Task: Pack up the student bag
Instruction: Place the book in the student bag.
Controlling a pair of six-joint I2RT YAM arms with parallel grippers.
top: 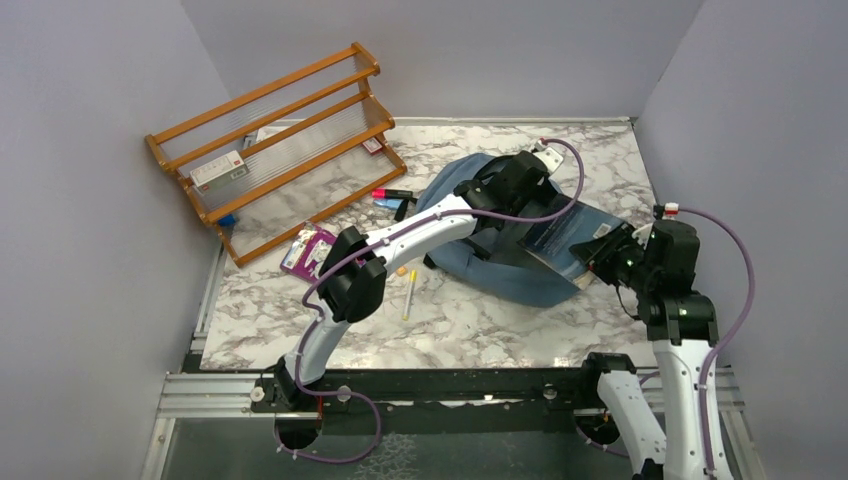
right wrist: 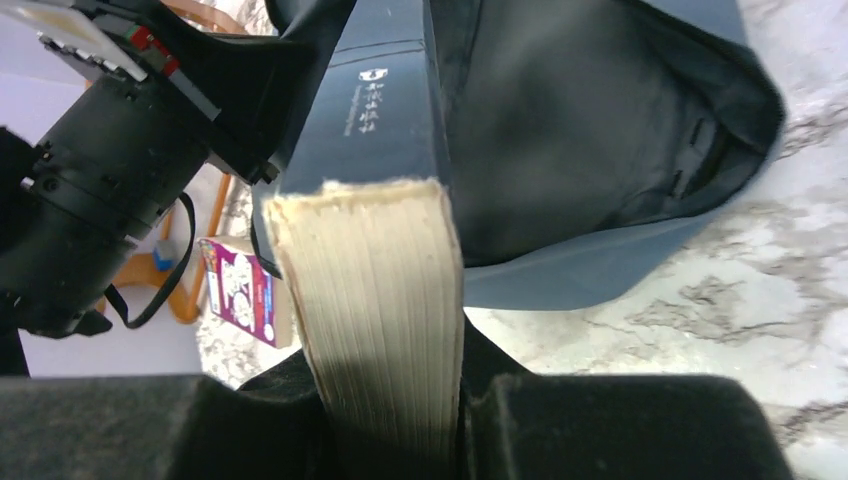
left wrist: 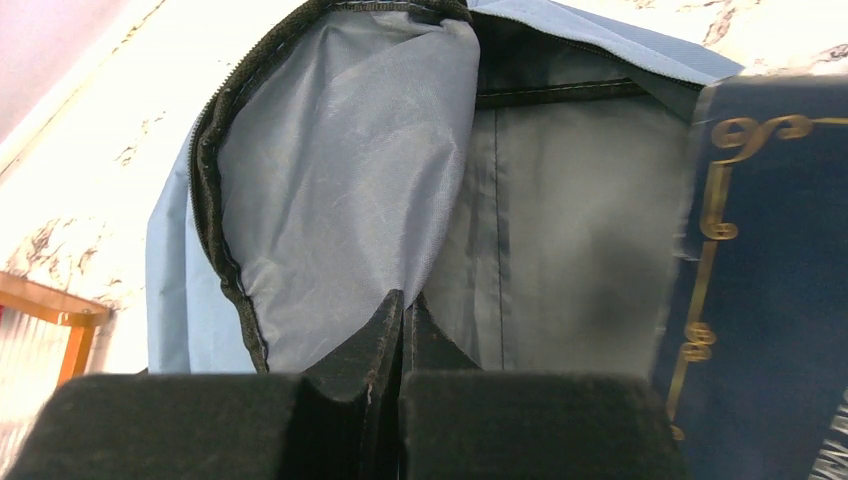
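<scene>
The dusty-blue student bag (top: pixel 520 278) lies on the marble table with its mouth open toward the right. My left gripper (left wrist: pixel 405 298) is shut, pinching the pale lining of the bag's upper flap (left wrist: pixel 340 180) beside the black zipper (left wrist: pixel 215 230) and holding the flap up. My right gripper (right wrist: pixel 385 350) is shut on a thick dark blue book (right wrist: pixel 380 110), gripped across its cream page edges. The book's far end, with gold ornament on its cover (left wrist: pixel 770 300), sits in the bag's opening against the dark lining (right wrist: pixel 580 150). From above, the book (top: pixel 565 235) spans between the two grippers.
A wooden rack (top: pixel 275 140) leans at the back left with a white box (top: pixel 217 168) on it. A purple box (top: pixel 308 250), a yellow pen (top: pixel 409 293) and markers (top: pixel 392 194) lie left of the bag. Grey walls enclose the table.
</scene>
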